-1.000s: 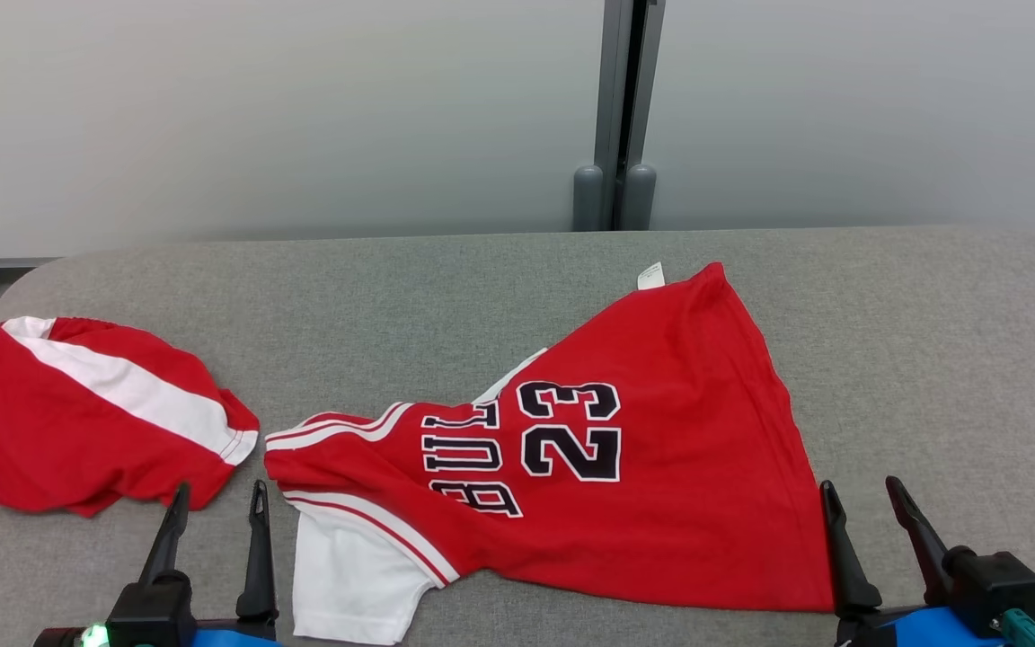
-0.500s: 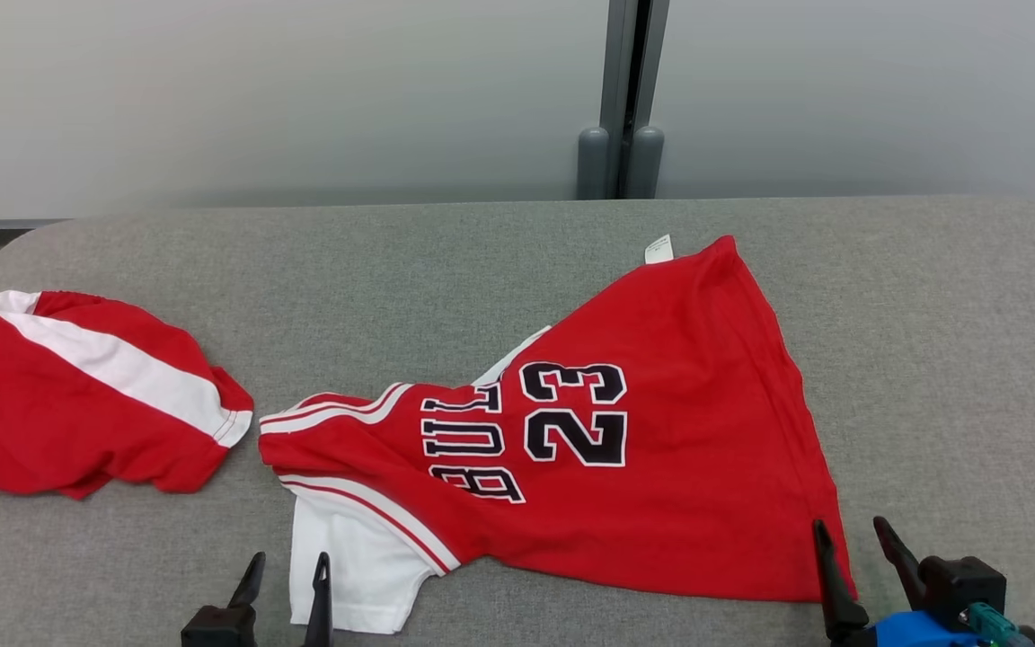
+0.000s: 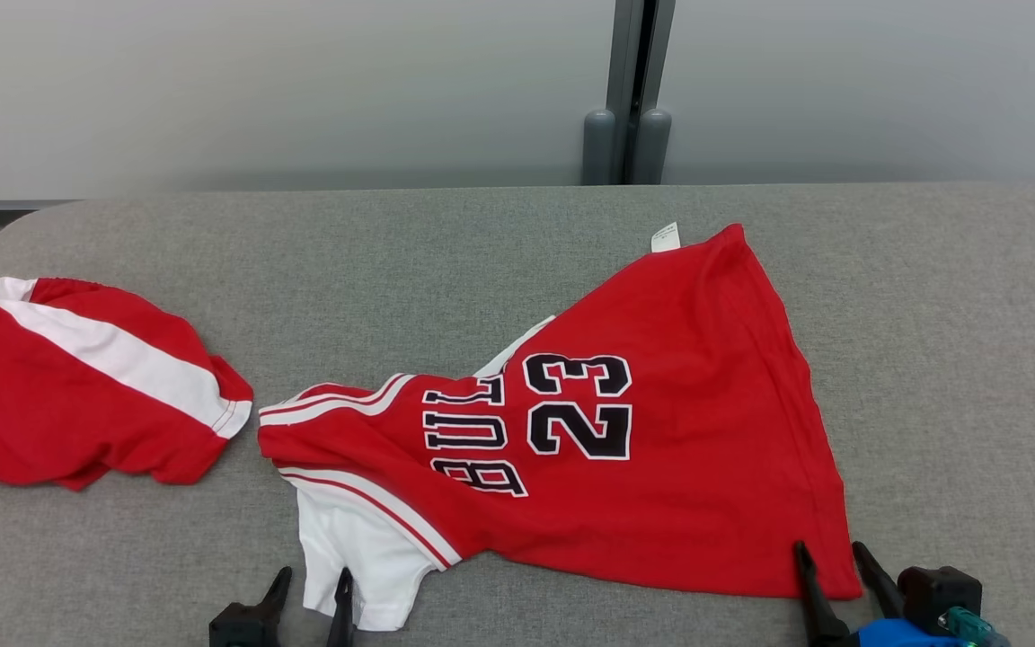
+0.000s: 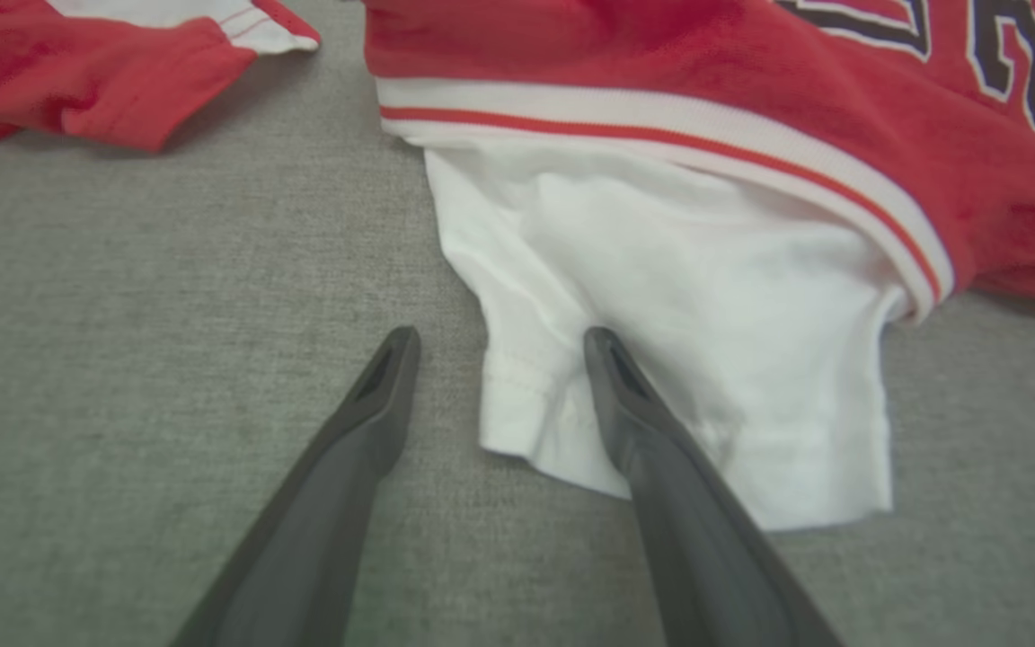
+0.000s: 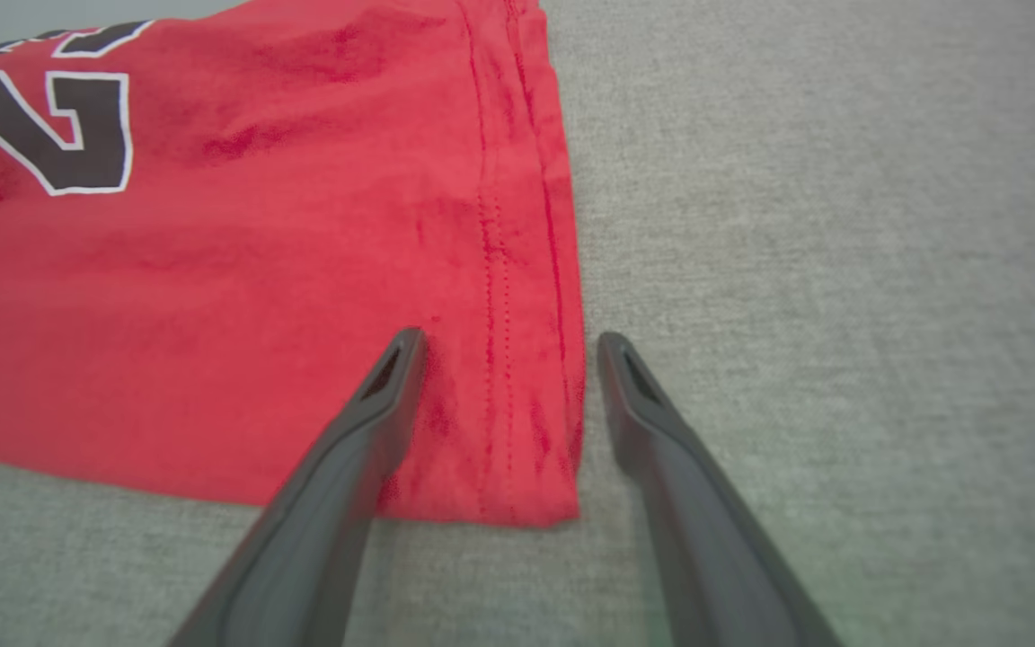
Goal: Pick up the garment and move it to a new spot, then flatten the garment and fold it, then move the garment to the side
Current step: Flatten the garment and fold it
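Left hand (image 3: 314,572) newly astride hem of limp white sleeve (image 4: 706,296)

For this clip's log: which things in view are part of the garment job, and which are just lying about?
In the job: red jersey; left gripper, open at its white sleeve; right gripper, open at its hem corner.
Lying about: red-and-white shorts at the left; grey table; grey posts behind.

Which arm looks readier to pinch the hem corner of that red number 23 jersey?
Right, probably: the open right pincer straddles the red jersey's hem corner, while the left pincer sits at the white sleeve.
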Available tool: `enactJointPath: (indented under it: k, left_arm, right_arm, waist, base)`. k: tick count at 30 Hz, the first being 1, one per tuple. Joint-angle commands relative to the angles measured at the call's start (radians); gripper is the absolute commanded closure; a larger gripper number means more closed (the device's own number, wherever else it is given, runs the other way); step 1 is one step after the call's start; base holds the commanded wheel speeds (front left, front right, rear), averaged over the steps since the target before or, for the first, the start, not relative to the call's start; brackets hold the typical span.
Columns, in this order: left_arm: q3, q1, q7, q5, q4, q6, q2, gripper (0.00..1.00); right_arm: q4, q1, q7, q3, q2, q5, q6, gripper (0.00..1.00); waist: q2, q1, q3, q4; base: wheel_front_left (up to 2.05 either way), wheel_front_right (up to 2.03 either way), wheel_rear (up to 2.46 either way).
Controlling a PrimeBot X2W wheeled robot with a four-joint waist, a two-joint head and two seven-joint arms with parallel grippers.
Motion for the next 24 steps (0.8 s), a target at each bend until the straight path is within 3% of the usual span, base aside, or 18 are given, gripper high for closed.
enactJointPath:
  k: [1, 2, 3, 4, 5, 6, 7, 13, 24]
  left_arm:
    - [-0.006, -0.017, 0.004, -0.004, 0.028, -0.006, -0.004, 0.0]
    - [-0.01, -0.023, 0.004, -0.008, 0.043, -0.007, -0.007, 0.0]
    - [-0.014, -0.032, 0.005, -0.007, 0.057, -0.007, -0.009, 0.05]
    - [-0.017, -0.039, 0.007, -0.01, 0.066, -0.007, -0.011, 0.35]
    - [-0.019, -0.045, 0.007, -0.014, 0.076, -0.007, -0.013, 0.66]
    - [-0.021, -0.051, 0.007, -0.017, 0.081, -0.006, -0.013, 0.87]
    - [-0.022, -0.055, 0.006, -0.018, 0.082, -0.003, -0.013, 1.0]
    - [-0.012, -0.044, 0.002, -0.045, 0.026, -0.002, -0.014, 1.0]
    - [0.025, 0.018, 0.001, -0.052, -0.283, -0.016, 0.021, 1.0]
  right_arm:
    - [0.026, -0.004, 0.008, 0.021, 0.003, 0.015, 0.0, 0.0]
    - [0.036, -0.004, 0.008, 0.035, 0.004, 0.027, 0.001, 0.0]
    - [0.042, -0.006, 0.009, 0.051, 0.006, 0.042, 0.002, 0.37]
    - [0.043, -0.009, 0.009, 0.061, 0.007, 0.051, 0.002, 0.7]
    - [0.043, -0.01, 0.009, 0.066, 0.006, 0.056, 0.002, 0.9]
    - [0.039, -0.01, 0.009, 0.071, 0.006, 0.061, 0.002, 1.0]
    - [0.034, -0.008, 0.009, 0.075, 0.006, 0.067, 0.002, 1.0]
    - [-0.031, 0.015, 0.003, 0.092, 0.001, 0.09, 0.0, 1.0]
    - [-0.268, 0.035, 0.003, 0.106, -0.003, 0.128, 0.0, 1.0]
  waist:
    - [0.0, 0.0, 0.001, -0.002]
    - [0.0, 0.0, 0.001, -0.003]
    - [0.0, 0.0, 0.001, -0.005]
    - [0.0, 0.0, 0.0, -0.006]
    - [0.0, 0.0, -0.001, -0.006]
    - [0.0, 0.0, -0.002, -0.007]
    - [0.0, 0.0, -0.004, -0.007]
    - [0.0, 0.0, -0.027, -0.007]
    - [0.0, 0.0, -0.039, -0.011]
  base:
    - [0.0, 0.0, 0.0]
    - [0.0, 0.0, 0.0]
    - [0.0, 0.0, 0.0]
    - [0.0, 0.0, 0.0]
    - [0.0, 0.0, 0.0]
    - [0.0, 0.0, 0.0]
    - [0.0, 0.0, 0.0]
    - [0.0, 0.0, 0.0]
    - [0.0, 0.0, 0.0]
